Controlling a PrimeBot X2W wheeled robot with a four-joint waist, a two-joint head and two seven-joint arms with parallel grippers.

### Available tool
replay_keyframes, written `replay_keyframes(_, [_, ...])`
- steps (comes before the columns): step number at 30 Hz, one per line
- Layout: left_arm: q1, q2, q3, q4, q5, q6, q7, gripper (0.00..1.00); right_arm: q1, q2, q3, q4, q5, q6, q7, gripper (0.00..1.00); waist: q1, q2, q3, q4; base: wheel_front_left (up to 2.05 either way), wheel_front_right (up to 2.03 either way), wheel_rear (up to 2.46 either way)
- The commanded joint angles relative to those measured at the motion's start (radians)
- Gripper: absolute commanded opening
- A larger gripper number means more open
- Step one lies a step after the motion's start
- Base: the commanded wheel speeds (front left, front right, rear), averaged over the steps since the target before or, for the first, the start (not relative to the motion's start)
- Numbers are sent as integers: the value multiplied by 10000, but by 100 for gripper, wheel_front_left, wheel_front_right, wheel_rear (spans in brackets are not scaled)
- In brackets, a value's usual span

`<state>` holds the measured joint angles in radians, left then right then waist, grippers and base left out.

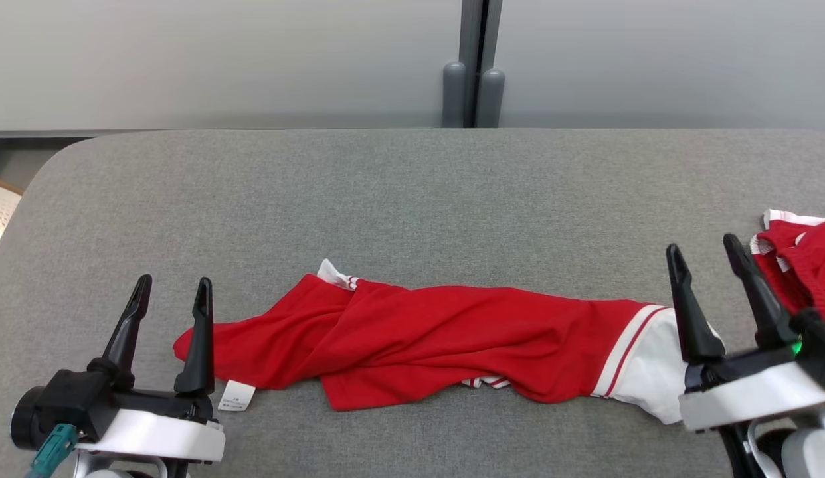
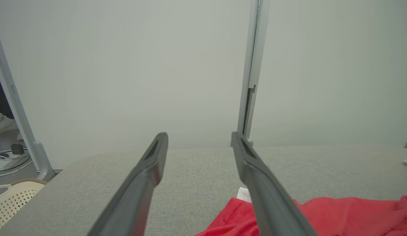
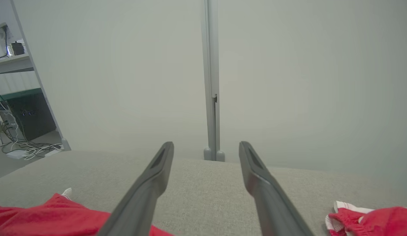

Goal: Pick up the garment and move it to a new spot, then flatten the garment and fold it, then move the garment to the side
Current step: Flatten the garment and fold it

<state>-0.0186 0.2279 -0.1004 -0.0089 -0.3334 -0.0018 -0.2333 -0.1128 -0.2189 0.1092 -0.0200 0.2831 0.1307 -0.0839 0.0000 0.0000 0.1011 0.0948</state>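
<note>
A red garment (image 1: 426, 338) with white trim lies stretched and crumpled across the near part of the grey table (image 1: 412, 192), a white label at its left end. My left gripper (image 1: 173, 292) stands open at the garment's left end, its right finger over the cloth's edge. At the white-trimmed right end my right gripper (image 1: 706, 251) is open, nothing between its fingers. The garment (image 2: 321, 216) shows low in the left wrist view beside the open left gripper (image 2: 198, 139). In the right wrist view the garment (image 3: 43, 214) lies lower left of the open right gripper (image 3: 206, 147).
A second red and white cloth (image 1: 801, 255) lies at the table's right edge, also in the right wrist view as a red and white cloth (image 3: 370, 219). Grey partition panels with a post (image 1: 472, 73) stand behind the table. A perforated cream basket (image 2: 10, 200) sits off the left corner.
</note>
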Motion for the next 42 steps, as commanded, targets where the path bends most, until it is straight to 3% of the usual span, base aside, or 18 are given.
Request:
replay_keyframes(1, [149,64,-6,-35,23,19,44,100,523,157,-129,-232,-130,-1,191,100,0,0,-174,-161,0,0,0])
replay_keyframes(7, [441,103,-46,-96,-74,80,195,100,1665,563,-375,-929,-311,-1,496,100,0,0,-334,-335,0,0,0])
replay_keyframes(16, [547,187,-81,-159,-119,169,362,100,1924,792,-569,-1280,-394,-1,634,100,0,0,-368,-368,0,0,0])
replay_keyframes(24, [556,214,-149,-219,-169,208,447,100,1879,675,-592,-1191,-324,-1,672,100,0,0,-389,-325,0,0,0])
replay_keyframes(30, [168,184,-336,-301,-196,127,566,100,1376,339,-631,-854,-147,-1,836,100,0,0,6,166,0,0,0])
replay_keyframes(36, [-300,14,-526,-99,-271,-52,419,100,-100,-433,325,108,142,-1,1479,100,0,0,656,994,0,0,0])
replay_keyframes(42, [-824,-259,-799,373,-370,-286,151,100,-1803,-1304,2523,1481,1038,-2,2229,100,0,0,1140,1814,0,0,0])
